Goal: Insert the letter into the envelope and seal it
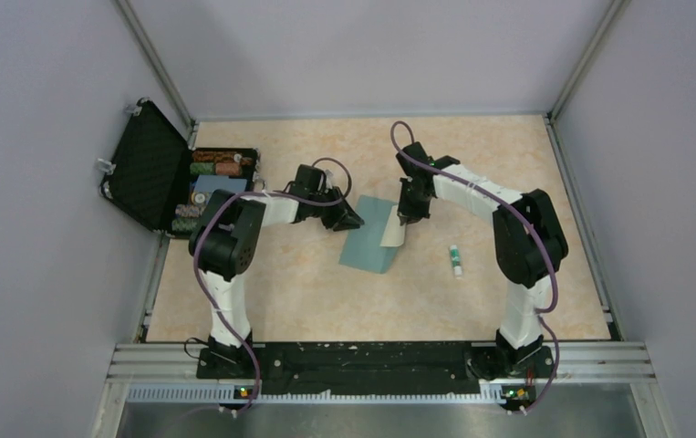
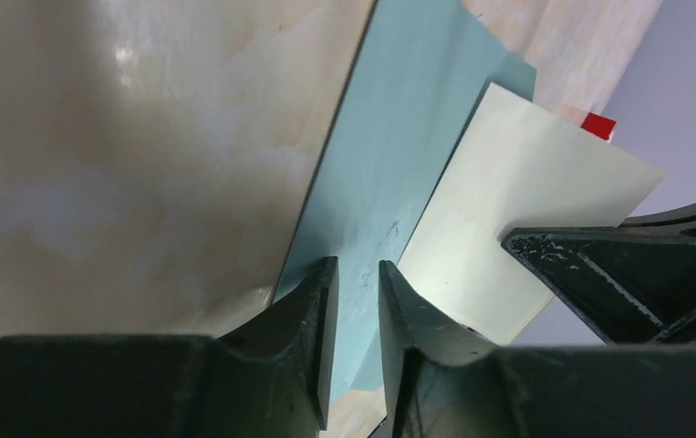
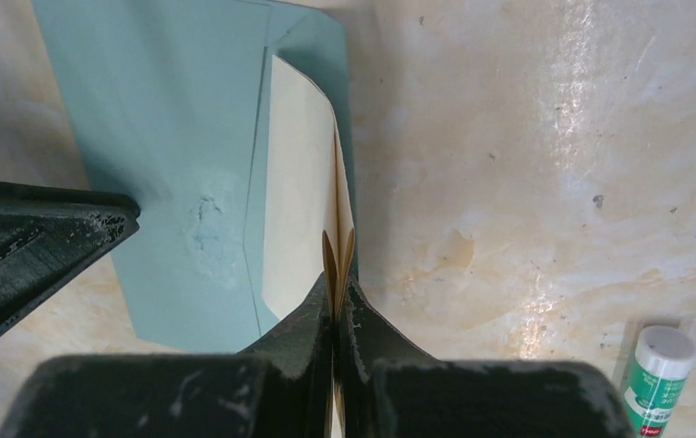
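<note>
The teal envelope [image 1: 362, 248] lies flat on the table's middle. The beige folded letter [image 1: 393, 228] stands tilted over its right side. My right gripper [image 1: 408, 217] is shut on the letter's upper edge, and the right wrist view shows the folded sheet [image 3: 294, 182] pinched in that gripper [image 3: 337, 287]. The letter's lower edge rests along the envelope [image 3: 161, 109]; whether it is inside I cannot tell. My left gripper [image 2: 355, 269] sits at the envelope's [image 2: 399, 137] left edge, its jaws a narrow gap apart with nothing between them. The letter [image 2: 517, 201] shows beyond.
A green and white glue stick [image 1: 454, 260] lies to the right of the envelope, and the right wrist view shows it [image 3: 659, 379] at lower right. An open black case [image 1: 157, 164] with stacked chips sits at the table's left edge.
</note>
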